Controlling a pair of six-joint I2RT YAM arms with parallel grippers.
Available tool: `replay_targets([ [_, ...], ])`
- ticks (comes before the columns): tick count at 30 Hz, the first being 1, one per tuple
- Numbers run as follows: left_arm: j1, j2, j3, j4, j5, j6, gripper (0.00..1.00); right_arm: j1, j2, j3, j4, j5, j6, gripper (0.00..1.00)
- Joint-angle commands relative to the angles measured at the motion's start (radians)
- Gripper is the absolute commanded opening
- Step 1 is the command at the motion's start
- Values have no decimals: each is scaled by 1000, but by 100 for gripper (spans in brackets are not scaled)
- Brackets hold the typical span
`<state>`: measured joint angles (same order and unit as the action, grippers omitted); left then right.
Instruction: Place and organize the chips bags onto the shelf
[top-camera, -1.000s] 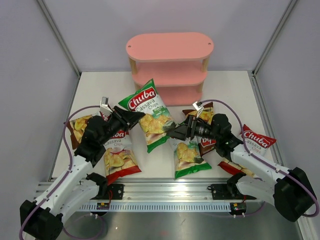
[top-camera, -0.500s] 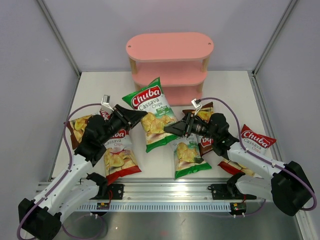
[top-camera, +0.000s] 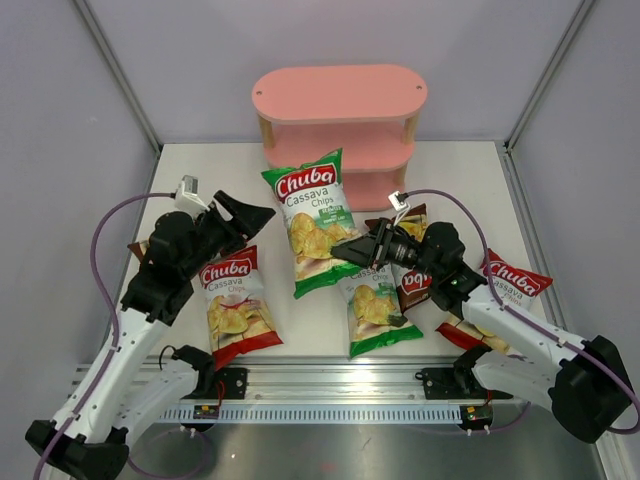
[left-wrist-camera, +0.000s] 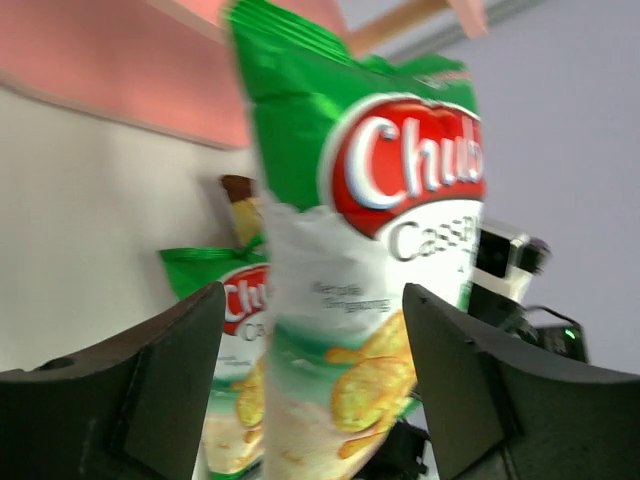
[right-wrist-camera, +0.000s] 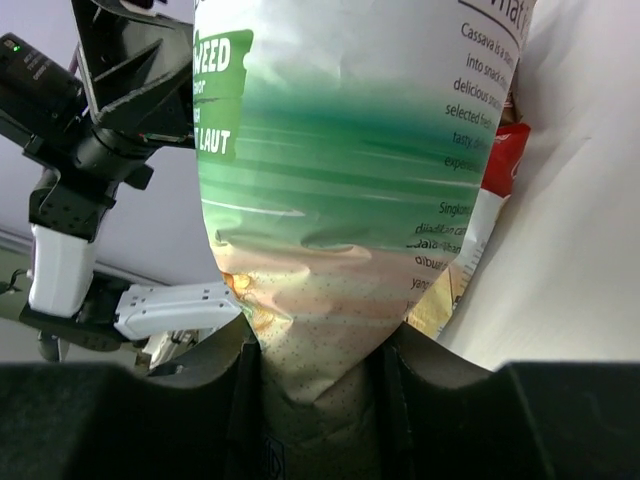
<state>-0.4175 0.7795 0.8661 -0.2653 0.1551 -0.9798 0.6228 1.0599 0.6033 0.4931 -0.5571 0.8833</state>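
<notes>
Only the right end effector (top-camera: 340, 250) clamps the raised green bag (top-camera: 312, 212); the left end effector (top-camera: 254, 210) gapes.

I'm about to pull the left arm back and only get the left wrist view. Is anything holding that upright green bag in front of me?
Observer: Yes, the right end effector is shut on the lower edge of the green bag.
Operator: And my left end effector?
Observer: The left end effector is open, just left of the bag, apparently not touching it.
Operator: Anything beneath my arm?
Observer: A red bag lies flat on the table there.
</notes>
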Motion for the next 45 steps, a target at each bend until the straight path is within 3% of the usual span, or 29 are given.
replay_targets([
  [1,66,-40,51,-162,-109,116,78,11,-47,90,-30,65,-43,20],
  [9,158,-59,128,-372,-216,364,99,11,-35,236,-134,74,-55,20],
  [16,158,-114,91,-413,-253,532,99,2,86,505,-306,167,-96,21],
  [20,158,-177,24,-397,-262,605,99,-73,190,621,-297,135,-12,21],
  [27,157,-212,-15,-413,-284,629,99,-147,438,1010,-476,89,25,20],
  [45,157,-183,-19,-411,-241,636,99,-207,1017,1768,-764,-4,144,24],
])
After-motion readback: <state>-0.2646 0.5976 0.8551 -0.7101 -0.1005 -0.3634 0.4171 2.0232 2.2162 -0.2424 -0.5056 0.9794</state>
